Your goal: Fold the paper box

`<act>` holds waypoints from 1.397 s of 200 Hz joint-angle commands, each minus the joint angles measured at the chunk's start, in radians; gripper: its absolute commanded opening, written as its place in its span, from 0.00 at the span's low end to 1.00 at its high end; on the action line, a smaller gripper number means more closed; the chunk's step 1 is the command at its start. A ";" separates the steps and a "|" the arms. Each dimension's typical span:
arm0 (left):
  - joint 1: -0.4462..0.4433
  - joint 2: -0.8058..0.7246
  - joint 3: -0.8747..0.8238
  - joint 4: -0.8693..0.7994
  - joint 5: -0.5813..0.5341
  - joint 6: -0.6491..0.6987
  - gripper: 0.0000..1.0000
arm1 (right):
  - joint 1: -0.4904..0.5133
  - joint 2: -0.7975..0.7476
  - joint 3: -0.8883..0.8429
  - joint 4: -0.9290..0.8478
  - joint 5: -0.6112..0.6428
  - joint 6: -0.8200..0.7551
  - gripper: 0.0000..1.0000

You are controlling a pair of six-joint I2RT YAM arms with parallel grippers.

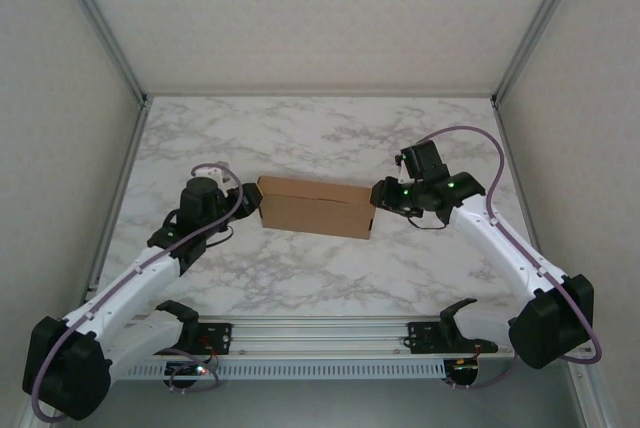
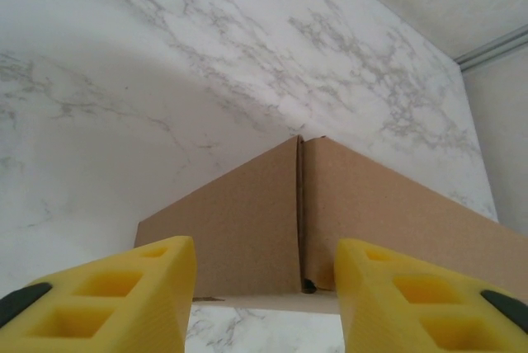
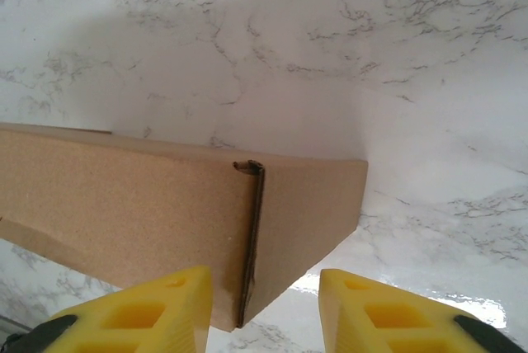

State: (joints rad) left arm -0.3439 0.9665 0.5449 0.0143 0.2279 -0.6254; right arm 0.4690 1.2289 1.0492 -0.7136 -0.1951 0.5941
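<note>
The paper box [image 1: 315, 206] is plain brown cardboard, closed into a shallow rectangular shape in the middle of the marble table [image 1: 320, 138]. My left gripper [image 1: 250, 198] sits at the box's left end, and in the left wrist view this gripper [image 2: 266, 299] is open, a corner of the box [image 2: 330, 213] just beyond its yellow fingers [image 2: 124, 295]. At the box's right end is my right gripper [image 1: 380, 195]. Seen from its own wrist, that gripper [image 3: 264, 312] is open too, with the box's right corner [image 3: 181, 213] reaching between its yellow fingers [image 3: 371, 312].
White walls with aluminium posts [image 1: 100, 23] enclose the table on three sides. A metal rail [image 1: 320, 333] runs along the near edge between the arm bases. Bare marble lies behind and in front of the box.
</note>
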 commanded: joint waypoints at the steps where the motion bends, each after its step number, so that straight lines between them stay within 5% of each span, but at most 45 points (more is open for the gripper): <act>1: 0.008 0.009 -0.044 0.062 0.033 -0.020 0.45 | -0.004 0.017 -0.009 0.030 -0.016 -0.002 0.37; 115: 0.005 0.077 -0.172 0.104 0.080 -0.085 0.32 | 0.005 0.090 -0.169 0.063 0.017 0.023 0.21; 169: 0.000 -0.047 -0.103 -0.008 0.062 -0.057 0.28 | 0.071 -0.037 -0.160 0.110 0.050 -0.051 0.18; 198: -0.049 -0.165 -0.166 -0.039 0.029 -0.117 0.26 | 0.145 -0.155 -0.237 0.139 0.174 -0.067 0.16; 279: -0.136 -0.390 -0.313 -0.167 -0.056 -0.295 0.14 | 0.258 -0.322 -0.396 0.145 0.229 0.043 0.17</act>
State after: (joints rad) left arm -0.4679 0.6025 0.3073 -0.0315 0.1867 -0.8345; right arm 0.6949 0.8955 0.7002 -0.4740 -0.0219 0.5995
